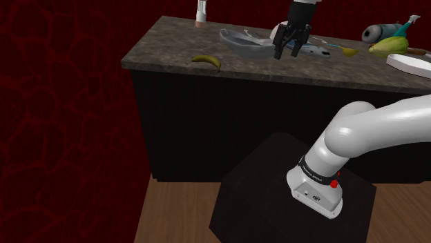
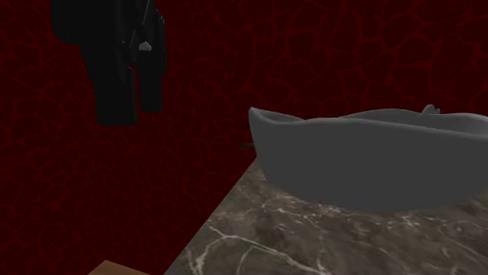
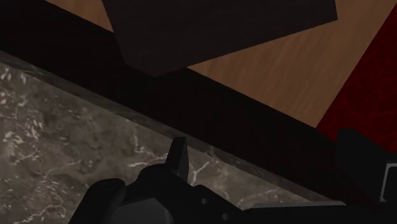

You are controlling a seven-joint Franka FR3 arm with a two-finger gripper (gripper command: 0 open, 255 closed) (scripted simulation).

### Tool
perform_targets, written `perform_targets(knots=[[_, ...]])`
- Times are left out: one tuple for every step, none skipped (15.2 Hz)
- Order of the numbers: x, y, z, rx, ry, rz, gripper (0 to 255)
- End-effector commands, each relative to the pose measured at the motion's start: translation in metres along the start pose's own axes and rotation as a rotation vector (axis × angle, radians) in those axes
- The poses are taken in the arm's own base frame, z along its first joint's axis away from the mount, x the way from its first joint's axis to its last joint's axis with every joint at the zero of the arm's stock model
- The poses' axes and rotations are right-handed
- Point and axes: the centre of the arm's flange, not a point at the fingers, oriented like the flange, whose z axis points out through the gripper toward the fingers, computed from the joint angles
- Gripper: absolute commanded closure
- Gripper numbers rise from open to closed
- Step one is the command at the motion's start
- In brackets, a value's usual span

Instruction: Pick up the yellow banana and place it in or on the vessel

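Reach stage: jaws apart, empty, near vessel [image 1: 238, 41]; banana [image 1: 206, 61] well apart on bench [image 1: 166, 43]; next move needs crossing over, descending, closing.

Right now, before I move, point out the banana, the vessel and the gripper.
banana [image 1: 206, 61], shoulder view, middle of its curved body.
vessel [image 2: 375, 168], second exterior view, its grey outer wall.
gripper [image 1: 287, 52], shoulder view, midway between its fingertips.

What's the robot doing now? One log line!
gripper open, empty, raised near grey vessel | banana lying on counter, not yet picked
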Motion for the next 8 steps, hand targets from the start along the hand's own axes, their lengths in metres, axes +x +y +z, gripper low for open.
perform_targets(knots=[[0.000,0.000,0.000,0.000,0.000,0.000,0],[0.010,-0.008,0.002,0.001,0.004,-0.007,0],[0.020,-0.015,0.004,0.003,0.007,-0.013,0],[0.029,-0.023,0.006,0.004,0.011,-0.020,0],[0.039,-0.031,0.008,0.005,0.015,-0.026,0],[0.049,-0.039,0.010,0.007,0.018,-0.033,0],[0.058,-0.047,0.012,0.008,0.022,-0.040,0],[0.068,-0.055,0.014,0.009,0.026,-0.046,0]])
